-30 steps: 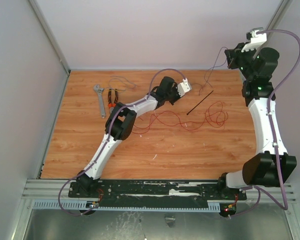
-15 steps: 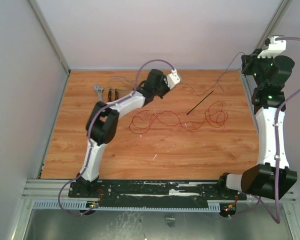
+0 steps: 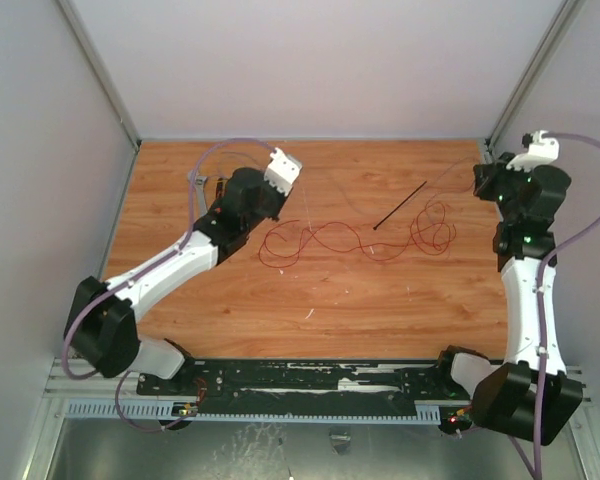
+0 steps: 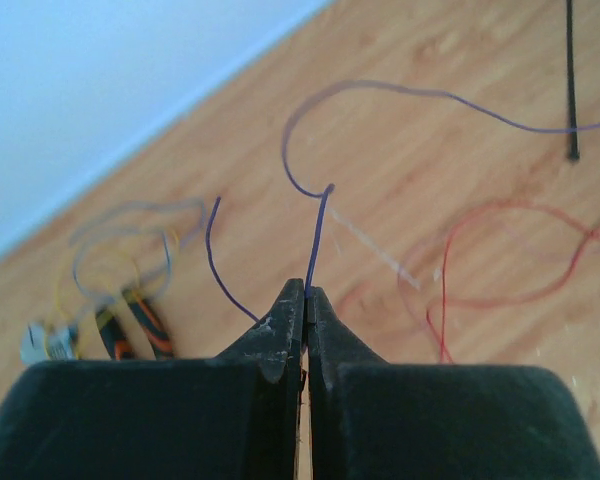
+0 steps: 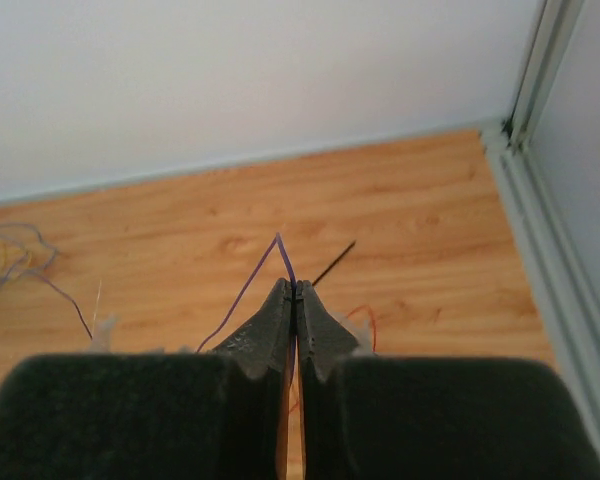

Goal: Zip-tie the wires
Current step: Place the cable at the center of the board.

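Grippers: left gripper [image 4: 305, 290] far left, right gripper [image 5: 295, 290] far right, each pinched shut on purple wire [image 4: 315, 235] | red wires [image 3: 360, 240] looped between them, zip tie [image 3: 400, 206] beside their far-right loops | advice: bring both ends together slowly, gathering strands near the tie.

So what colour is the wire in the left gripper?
Dark purple wire; the left wrist view shows it best.

We see a wood-grain table [image 3: 380, 300], orange-handled pliers [image 4: 148, 322] at its far left corner, just left of them what we take for a grey wrench [image 4: 42, 342], blurred, pale walls [image 3: 310, 60] around, metal rail [image 3: 280, 408] along the near edge
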